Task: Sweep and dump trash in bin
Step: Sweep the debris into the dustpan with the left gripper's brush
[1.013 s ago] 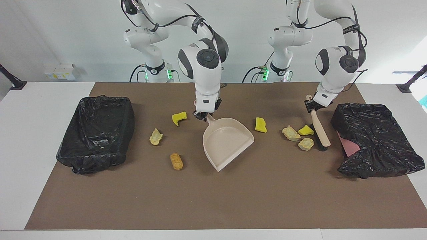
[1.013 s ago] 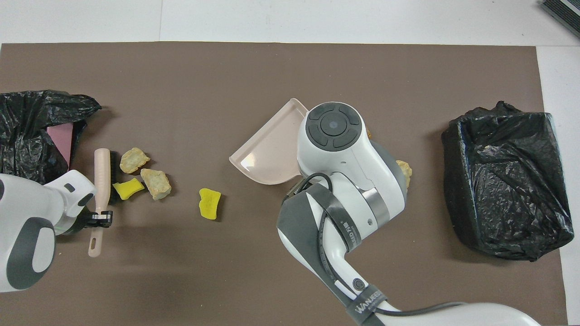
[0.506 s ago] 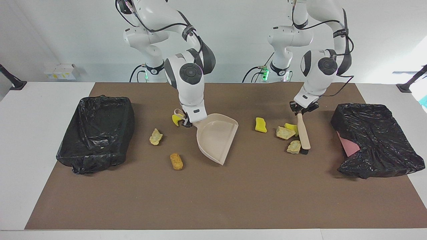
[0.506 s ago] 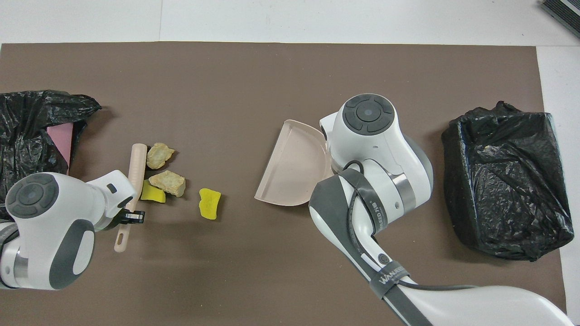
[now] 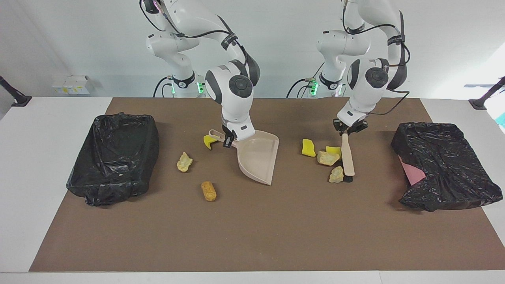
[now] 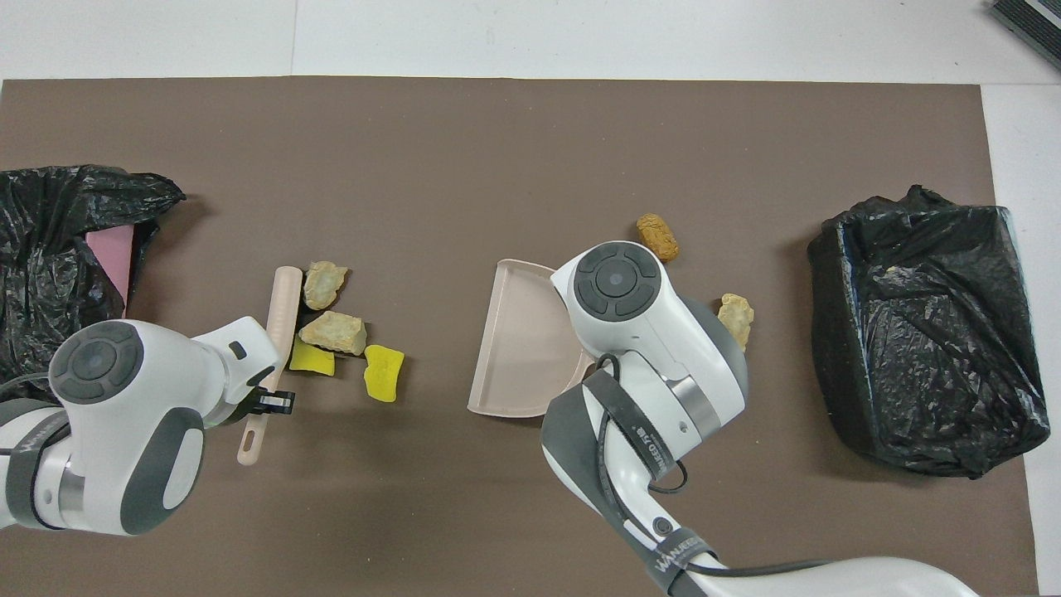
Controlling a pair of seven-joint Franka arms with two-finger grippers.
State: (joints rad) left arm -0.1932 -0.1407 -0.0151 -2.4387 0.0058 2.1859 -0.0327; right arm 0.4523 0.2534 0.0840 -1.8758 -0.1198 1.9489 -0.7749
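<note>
My left fingers point(image 5: 349, 131) pinch the brush point(image 5: 347, 156), which has shoved the lumps point(image 5: 327, 158) closer to the dustpan point(image 5: 258, 157), pinched by my right fingers point(image 5: 227, 140) mid-frame.

The lowest quarter of the facing view is open brown mat point(image 5: 252, 232), free for a tool to pass. Higher up, the dustpan point(image 5: 258, 157) blocks the middle, the brush point(image 5: 347, 157) with its lumps point(image 5: 327, 158) crowds the middle right, and black bins point(image 5: 114, 156) wall both desk ends.

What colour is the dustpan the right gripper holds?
Pale beige-pink all over; the dustpan shows best in the facing view, held by the right gripper.
</note>
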